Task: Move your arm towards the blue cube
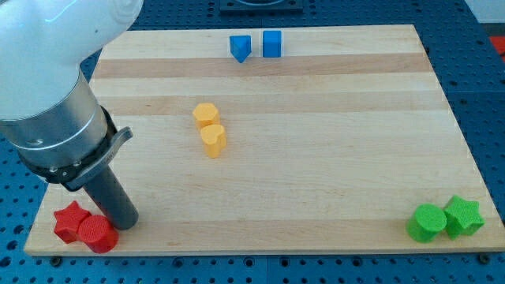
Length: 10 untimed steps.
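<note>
The blue cube [271,43] stands near the view's top edge of the wooden board [316,158], just right of a blue triangular block [240,47]. My rod comes down from the arm at the view's left; my tip [125,222] rests on the board at the view's bottom left, far from the blue cube. It is right beside a red cylinder [98,233] and a red star block [71,222], close to or touching the cylinder.
A yellow hexagonal block [205,115] and a yellow heart-shaped block [213,140] sit together left of the board's middle. A green cylinder [427,222] and a green star block [463,216] sit at the view's bottom right.
</note>
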Available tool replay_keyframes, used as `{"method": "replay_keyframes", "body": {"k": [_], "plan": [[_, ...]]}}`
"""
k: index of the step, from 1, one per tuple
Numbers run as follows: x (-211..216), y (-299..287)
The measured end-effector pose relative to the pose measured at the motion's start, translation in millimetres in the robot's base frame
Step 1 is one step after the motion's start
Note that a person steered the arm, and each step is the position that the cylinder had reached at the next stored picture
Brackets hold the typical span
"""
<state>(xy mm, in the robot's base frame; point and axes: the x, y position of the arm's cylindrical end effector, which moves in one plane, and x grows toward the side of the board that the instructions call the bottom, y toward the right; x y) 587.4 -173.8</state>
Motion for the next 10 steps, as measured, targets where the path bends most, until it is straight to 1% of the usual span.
{"method": "replay_keyframes", "body": {"k": [2,3,4,8,9,10], "plan": [[-11.6,115.2],[-19.3,148.6],[-50.6,148.6],[-77.3,148.5],[-94.4,144.7],[-94.4,144.7]]}}
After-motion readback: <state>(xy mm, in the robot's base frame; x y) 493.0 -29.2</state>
